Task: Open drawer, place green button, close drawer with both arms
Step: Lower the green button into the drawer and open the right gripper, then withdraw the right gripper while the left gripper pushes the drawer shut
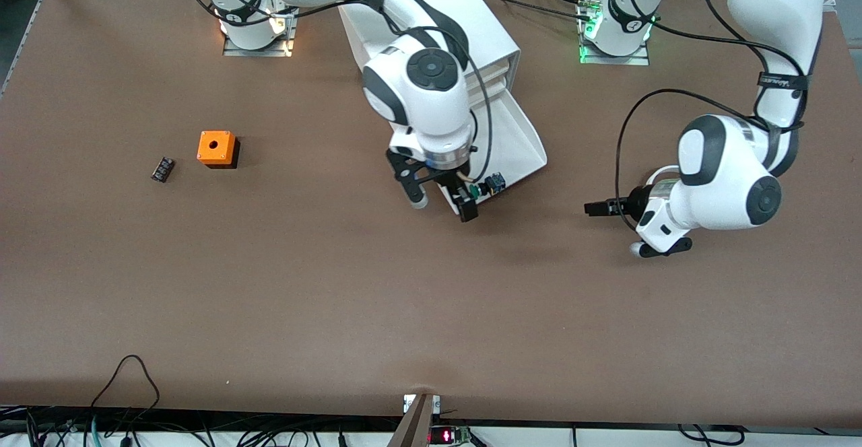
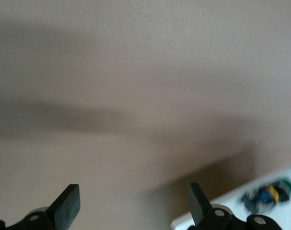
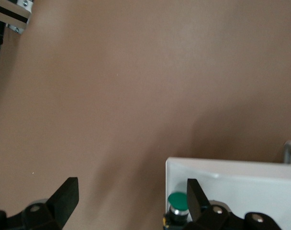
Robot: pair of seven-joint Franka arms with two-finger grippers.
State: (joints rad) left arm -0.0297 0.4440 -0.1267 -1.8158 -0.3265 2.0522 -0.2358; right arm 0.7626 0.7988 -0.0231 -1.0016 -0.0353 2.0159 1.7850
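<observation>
Right gripper (image 1: 441, 204) spread wide over open drawer's (image 1: 522, 144) front edge, green button (image 1: 486, 188) lying inside; left gripper (image 1: 599, 209) spread wide, moving over brown bench (image 1: 337, 285).

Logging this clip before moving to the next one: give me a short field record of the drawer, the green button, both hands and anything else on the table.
drawer: pulled out of the white cabinet
green button: lying in the drawer's front corner, beside one finger of the right hand
right hand: open, over the drawer's front edge, holding nothing
left hand: open, over bare table toward the left arm's end, moving
other items: orange cube and small black part toward the right arm's end
</observation>
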